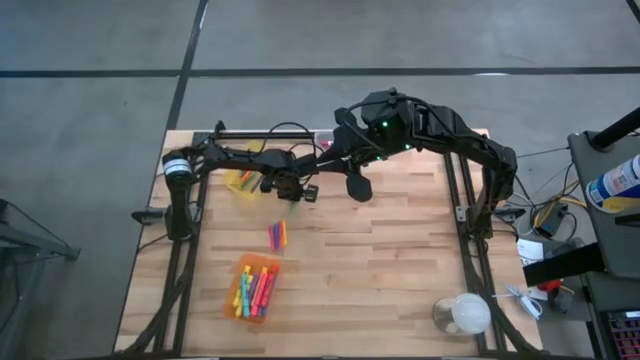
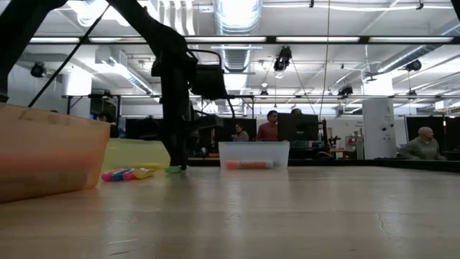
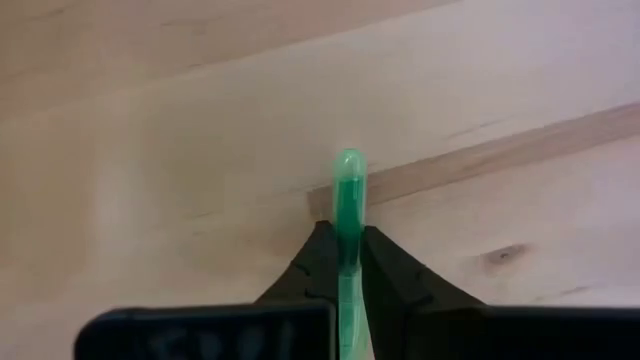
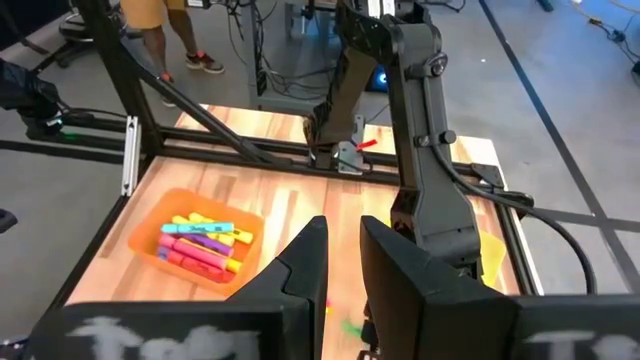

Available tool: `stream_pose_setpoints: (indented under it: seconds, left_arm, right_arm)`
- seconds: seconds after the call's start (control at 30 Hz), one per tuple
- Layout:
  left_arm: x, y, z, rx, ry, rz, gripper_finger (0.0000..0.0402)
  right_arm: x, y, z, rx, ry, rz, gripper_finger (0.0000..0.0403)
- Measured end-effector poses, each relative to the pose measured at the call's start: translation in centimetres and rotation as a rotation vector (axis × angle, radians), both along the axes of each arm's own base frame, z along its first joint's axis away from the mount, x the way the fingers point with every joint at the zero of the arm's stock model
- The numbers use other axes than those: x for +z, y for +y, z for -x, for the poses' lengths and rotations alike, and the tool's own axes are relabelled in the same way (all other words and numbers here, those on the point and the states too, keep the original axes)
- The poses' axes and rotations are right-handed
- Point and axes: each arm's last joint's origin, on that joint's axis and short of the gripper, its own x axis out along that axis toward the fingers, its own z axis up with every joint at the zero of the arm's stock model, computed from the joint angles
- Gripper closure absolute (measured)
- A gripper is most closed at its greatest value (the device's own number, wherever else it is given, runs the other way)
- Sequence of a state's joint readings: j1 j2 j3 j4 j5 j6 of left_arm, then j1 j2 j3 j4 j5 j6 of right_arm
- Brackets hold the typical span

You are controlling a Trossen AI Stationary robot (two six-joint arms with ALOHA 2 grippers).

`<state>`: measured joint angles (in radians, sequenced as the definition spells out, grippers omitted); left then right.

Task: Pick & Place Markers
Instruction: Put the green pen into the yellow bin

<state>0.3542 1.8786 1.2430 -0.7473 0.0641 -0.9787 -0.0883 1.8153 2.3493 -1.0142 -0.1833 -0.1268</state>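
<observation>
The left gripper [image 3: 345, 262] is at work over the middle of the desk [image 1: 400, 270], beside the yellow bin [image 1: 241, 182]. Its fingers [image 3: 312, 262] are clenched on a green marker [image 3: 347, 215], which is pinched low on its barrel, with the rounded tip projecting forward past the fingertips. The long axis of the marker runs in line with the fingers. In the left wrist view, bare wood lies directly ahead of the tip, so the marker appears to point down towards the desk top; whether the tip touches the surface cannot be told.

The right gripper [image 4: 342, 262] waits higher, near the far edge of the desk, with its fingers almost closed and nothing between them.

An orange bin [image 1: 254, 288] near the front already carries several markers lying side by side. A small loose group of markers [image 1: 277, 235] lies on the wood between the left gripper and that bin. A clear bin [image 2: 253, 155] stands at the far side.

Judgement: the step in hand is the carry of the green marker to a bin, probably the orange one. To do it well, the marker should be raised clear of the loose group, brought over the open bin, turned so its long axis lies along the markers already inside, and released low so that it does not bounce out.
</observation>
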Motion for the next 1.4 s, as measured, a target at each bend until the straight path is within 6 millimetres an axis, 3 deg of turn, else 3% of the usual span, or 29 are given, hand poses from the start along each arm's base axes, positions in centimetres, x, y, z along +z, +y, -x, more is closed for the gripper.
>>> stream_pose_setpoints:
  seconds: [0.33, 0.6, 0.73, 0.83, 1.2, 1.4]
  left_arm:
    - [6.0, -0.3, 1.2, 0.002, -0.106, -0.086, 0.0374]
    - [10.6, -0.2, 6.2, 0.079, -0.003, -0.211, 0.0374]
    - [11.9, 0.2, 8.1, 0.078, 0.040, -0.272, 0.0374]
    - [11.7, 1.0, 9.1, 0.061, 0.061, -0.285, 0.0374]
    - [7.8, 4.6, 13.0, 0.074, 0.141, -0.181, 0.0372]
    - [6.7, 5.6, 14.1, 0.072, 0.139, -0.157, 0.0328]
  right_arm:
    - [0.1, -0.2, -0.1, -0.006, -0.012, 0.001, 0.0346]
    - [0.5, -0.2, -0.3, -0.009, -0.058, 0.002, 0.0346]
    - [0.5, -0.2, -0.3, -0.009, -0.061, 0.002, 0.0346]
    - [0.5, -0.2, -0.3, -0.009, -0.060, 0.003, 0.0346]
    - [0.4, -0.2, -0.2, -0.016, -0.050, -0.015, 0.0346]
    - [0.4, -0.1, -0.3, -0.015, -0.047, -0.019, 0.0346]
